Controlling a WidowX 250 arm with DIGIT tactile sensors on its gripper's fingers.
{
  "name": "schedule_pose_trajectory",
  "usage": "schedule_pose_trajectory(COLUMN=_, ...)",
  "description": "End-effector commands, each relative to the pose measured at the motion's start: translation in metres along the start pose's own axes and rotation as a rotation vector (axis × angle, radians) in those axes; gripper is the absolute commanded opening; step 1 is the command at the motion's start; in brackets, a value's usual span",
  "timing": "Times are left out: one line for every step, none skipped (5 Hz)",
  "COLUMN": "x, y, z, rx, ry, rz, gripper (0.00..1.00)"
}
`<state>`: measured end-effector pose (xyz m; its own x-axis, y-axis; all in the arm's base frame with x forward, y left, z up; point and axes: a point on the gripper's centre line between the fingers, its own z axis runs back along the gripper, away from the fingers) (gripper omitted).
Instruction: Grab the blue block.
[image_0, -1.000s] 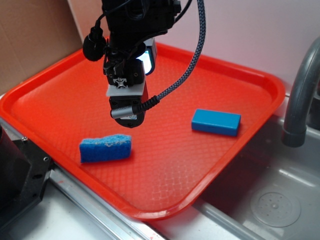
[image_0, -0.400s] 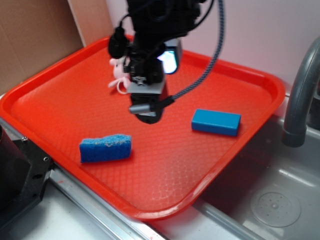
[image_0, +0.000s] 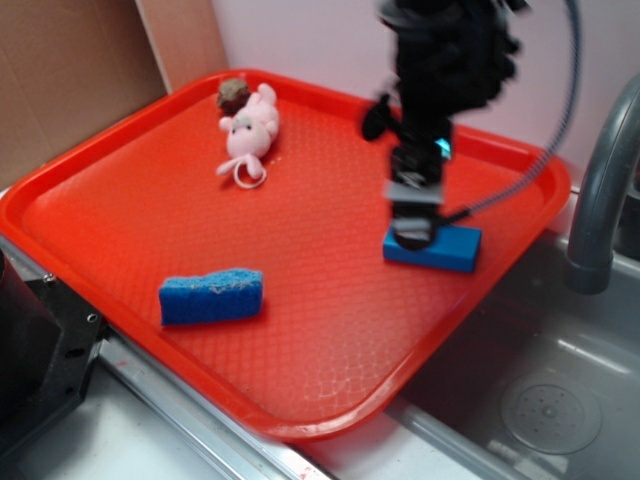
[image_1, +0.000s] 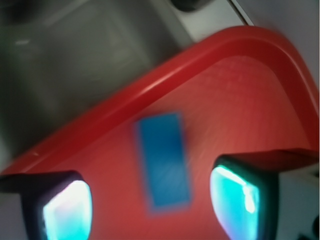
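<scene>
I see my gripper (image_1: 155, 200), fingers spread wide, poised directly over the blue block (image_0: 455, 248) on the red tray (image_0: 120, 190).

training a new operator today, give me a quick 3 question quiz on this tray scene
1. True or false: the gripper is shut on the blue block.
2. Which item lies nearest the tray's front edge? A) pink plush toy B) blue sponge C) blue block
3. In the wrist view, where does the blue block sit relative to the two fingertips?

Key
1. False: the jaws are open, with the block seen between them.
2. B
3. Between them, with a gap on each side.
</scene>
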<state>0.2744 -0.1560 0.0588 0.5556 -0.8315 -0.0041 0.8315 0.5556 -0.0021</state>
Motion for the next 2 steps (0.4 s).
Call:
schedule_pose_trajectory(x=0.035, y=0.080, z=-0.033, rx=0.040, ry=-0.005, rz=-0.016, gripper=1.00)
schedule_pose_trajectory(x=0.023, y=0.064, z=-0.039, rx=0.028, ry=-0.002, rz=-0.023, gripper=1.00)
